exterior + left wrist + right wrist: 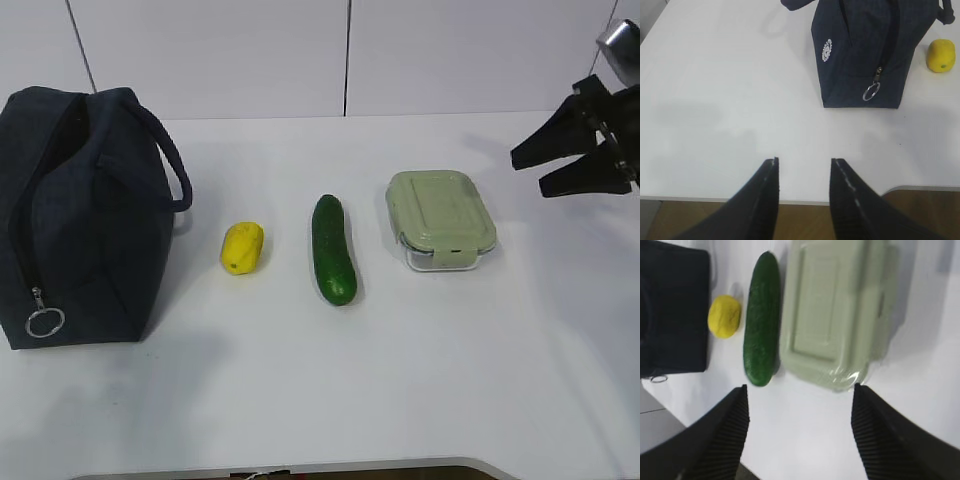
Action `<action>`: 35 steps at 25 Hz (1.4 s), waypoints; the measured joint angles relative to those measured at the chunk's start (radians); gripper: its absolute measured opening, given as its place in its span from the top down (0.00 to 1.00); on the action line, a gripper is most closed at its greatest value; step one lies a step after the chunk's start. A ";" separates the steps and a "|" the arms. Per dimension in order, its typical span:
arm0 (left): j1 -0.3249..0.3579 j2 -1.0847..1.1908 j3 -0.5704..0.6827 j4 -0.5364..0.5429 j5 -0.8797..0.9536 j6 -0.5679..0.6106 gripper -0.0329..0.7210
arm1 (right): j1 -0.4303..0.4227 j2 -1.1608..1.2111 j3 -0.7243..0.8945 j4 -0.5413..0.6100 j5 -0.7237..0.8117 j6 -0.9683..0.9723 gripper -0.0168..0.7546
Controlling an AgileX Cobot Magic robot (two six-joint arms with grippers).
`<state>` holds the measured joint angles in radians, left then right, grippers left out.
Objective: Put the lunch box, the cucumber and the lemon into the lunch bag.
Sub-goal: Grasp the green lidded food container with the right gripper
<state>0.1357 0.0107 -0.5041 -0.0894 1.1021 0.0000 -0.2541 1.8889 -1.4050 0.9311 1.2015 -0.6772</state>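
The lunch box (441, 219) with its sage-green lid lies right of centre on the white table; it also shows in the right wrist view (835, 315). The cucumber (333, 248) lies left of it, also in the right wrist view (761, 318). The lemon (242, 247) lies between cucumber and bag, and shows in both wrist views (724, 316) (941, 55). The navy lunch bag (80, 215) stands at the left, zipper ring (870, 92) hanging down. My right gripper (526, 171) (799, 390) is open and empty, raised right of the lunch box. My left gripper (803, 161) is open and empty near the table's front edge.
The white table (330, 390) ends at a front edge near the bottom of the exterior view. A pale panelled wall (350, 55) stands behind it. In the left wrist view the table edge (715, 199) lies below my fingertips.
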 joint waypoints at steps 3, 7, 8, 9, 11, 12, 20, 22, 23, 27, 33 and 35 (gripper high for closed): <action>0.000 0.000 0.000 0.000 0.000 0.000 0.64 | 0.000 0.061 -0.070 -0.006 0.000 0.019 0.26; 0.000 0.000 0.000 0.000 0.000 0.000 0.64 | 0.000 0.116 -0.143 -0.016 0.000 0.036 0.19; 0.000 0.000 0.000 0.000 0.000 0.000 0.64 | 0.000 0.129 -0.156 -0.020 0.000 0.038 0.19; 0.000 0.000 0.000 0.000 0.000 0.000 0.64 | 0.000 0.142 -0.164 -0.027 0.001 0.038 0.19; 0.000 0.000 0.000 0.000 0.000 0.000 0.64 | 0.000 0.168 -0.175 -0.042 0.001 0.040 0.19; 0.000 0.000 0.000 0.000 0.000 0.000 0.64 | 0.000 0.181 -0.178 -0.042 0.001 0.040 0.19; 0.000 0.000 0.000 0.000 0.000 0.000 0.64 | 0.000 0.260 -0.180 0.010 0.001 0.011 0.21; 0.000 0.000 0.000 0.000 0.000 0.000 0.64 | 0.000 0.277 -0.182 0.019 0.001 0.009 0.21; 0.000 0.000 0.000 0.000 0.000 0.000 0.64 | 0.000 0.284 -0.182 0.021 0.001 0.006 0.21; 0.000 0.000 0.000 0.000 0.000 0.000 0.64 | 0.000 0.306 -0.197 0.030 -0.001 -0.008 0.21; 0.000 0.000 0.000 0.000 0.000 0.000 0.64 | 0.014 0.348 -0.269 0.040 -0.005 -0.013 0.21; 0.000 0.000 0.000 0.000 0.000 0.000 0.64 | 0.026 0.361 -0.288 0.042 -0.005 -0.013 0.21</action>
<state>0.1357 0.0107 -0.5041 -0.0894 1.1021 0.0000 -0.2279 2.2496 -1.6927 0.9734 1.1963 -0.6901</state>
